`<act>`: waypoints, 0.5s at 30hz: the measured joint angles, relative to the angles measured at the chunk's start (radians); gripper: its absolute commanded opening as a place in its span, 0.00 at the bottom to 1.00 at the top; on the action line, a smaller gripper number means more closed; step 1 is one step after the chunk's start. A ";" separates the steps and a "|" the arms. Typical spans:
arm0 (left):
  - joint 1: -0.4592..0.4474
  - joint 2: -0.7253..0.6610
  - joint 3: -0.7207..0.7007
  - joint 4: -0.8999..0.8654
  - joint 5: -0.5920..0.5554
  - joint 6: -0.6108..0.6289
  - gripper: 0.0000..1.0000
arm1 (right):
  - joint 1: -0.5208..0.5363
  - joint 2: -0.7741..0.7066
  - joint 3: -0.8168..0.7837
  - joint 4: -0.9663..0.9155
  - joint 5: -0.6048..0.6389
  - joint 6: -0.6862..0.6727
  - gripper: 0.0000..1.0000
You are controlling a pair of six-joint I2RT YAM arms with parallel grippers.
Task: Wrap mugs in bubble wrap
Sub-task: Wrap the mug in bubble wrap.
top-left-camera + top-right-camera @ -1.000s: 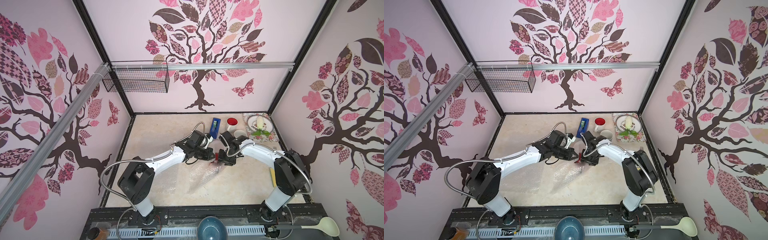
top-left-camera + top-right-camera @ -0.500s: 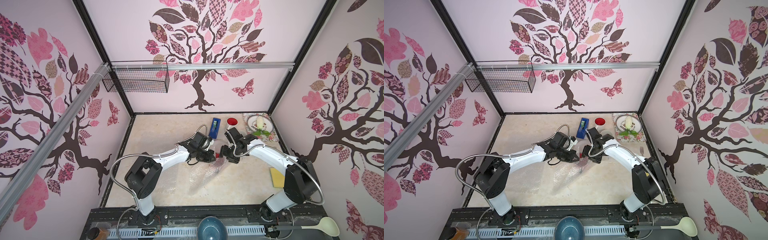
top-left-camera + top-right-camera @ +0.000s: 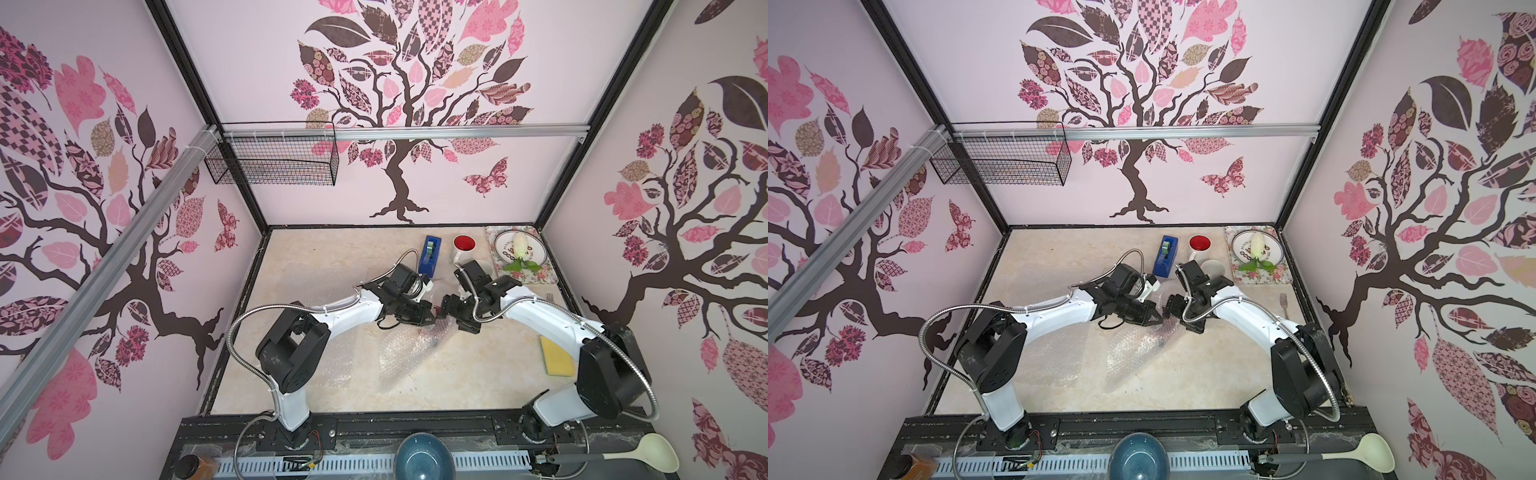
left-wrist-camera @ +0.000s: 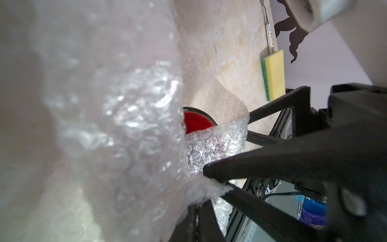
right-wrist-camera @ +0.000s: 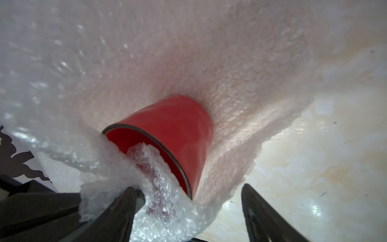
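The red mug [image 5: 178,125] lies on its side inside a sheet of bubble wrap [image 5: 240,83], mouth toward my right gripper [image 5: 188,197]. That gripper is open, and a bunched strand of wrap runs out of the mug's mouth past one of its fingers [image 5: 125,205]. My left gripper [image 4: 199,207] is shut on a gathered edge of the bubble wrap [image 4: 125,125], close to the mug [image 4: 196,123]. In both top views the two grippers [image 3: 432,318] [image 3: 446,309] meet tip to tip over the wrap [image 3: 411,349]. The white mug with red inside [image 3: 464,247] and a pale mug [image 3: 484,267] stand behind the right arm.
A blue tape dispenser [image 3: 430,253] stands by the mugs at the back. A floral tray [image 3: 540,276] with a plate is at the back right. A fork [image 3: 548,297] and a yellow sponge [image 3: 557,355] lie on the right. A blue bowl [image 3: 417,457] and a ladle [image 3: 648,453] are in front.
My right gripper's jaws have spread apart and no longer pinch the wrap. Both grippers shifted slightly while the left stayed shut on the wrap.
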State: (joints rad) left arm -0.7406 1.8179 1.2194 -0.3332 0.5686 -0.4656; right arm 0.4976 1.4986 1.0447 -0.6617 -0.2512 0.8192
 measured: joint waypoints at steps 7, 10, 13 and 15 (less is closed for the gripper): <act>-0.012 0.012 0.003 -0.002 0.014 0.020 0.01 | -0.002 -0.026 -0.041 0.071 -0.026 0.024 0.83; -0.012 0.013 0.007 -0.004 0.020 0.024 0.01 | -0.002 -0.039 -0.042 0.092 -0.036 0.031 0.84; -0.012 0.014 0.008 -0.005 0.026 0.028 0.01 | -0.003 -0.039 -0.042 0.108 -0.045 0.032 0.84; -0.012 0.019 0.009 -0.005 0.032 0.031 0.02 | -0.003 -0.039 -0.042 0.116 -0.049 0.033 0.83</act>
State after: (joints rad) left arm -0.7528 1.8374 1.2285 -0.3382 0.6003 -0.4351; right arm 0.4950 1.4597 1.0027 -0.5453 -0.3004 0.8520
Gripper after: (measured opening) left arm 0.047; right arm 0.836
